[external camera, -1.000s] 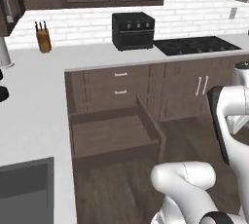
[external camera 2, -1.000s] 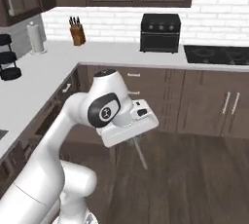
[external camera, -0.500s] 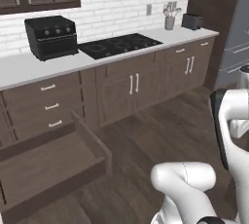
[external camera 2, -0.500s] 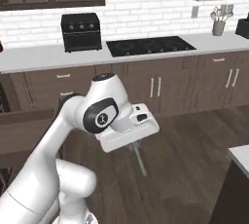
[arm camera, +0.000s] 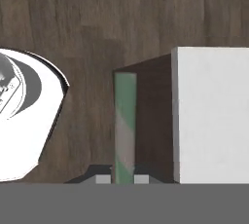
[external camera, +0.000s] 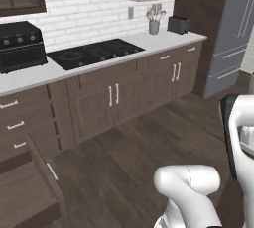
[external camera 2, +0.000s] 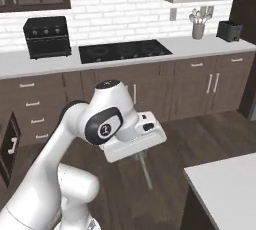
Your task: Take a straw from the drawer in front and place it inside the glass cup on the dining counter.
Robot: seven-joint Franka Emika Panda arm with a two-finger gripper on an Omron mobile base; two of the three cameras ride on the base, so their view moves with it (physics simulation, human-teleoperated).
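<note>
Claw point(arm camera: 124, 179) pinched shut on the straw point(arm camera: 125, 125), which shows green with pale diagonal stripes. Straw sticks straight out over the dark wood floor point(arm camera: 121, 18). White counter point(arm camera: 211, 116) corner sits just beside the straw, its dark-brown side panel point(arm camera: 153, 116) between the two.

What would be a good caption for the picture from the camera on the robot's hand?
Gripper shut on a green-and-white striped straw, above the dark wood floor beside the white dining counter.
</note>
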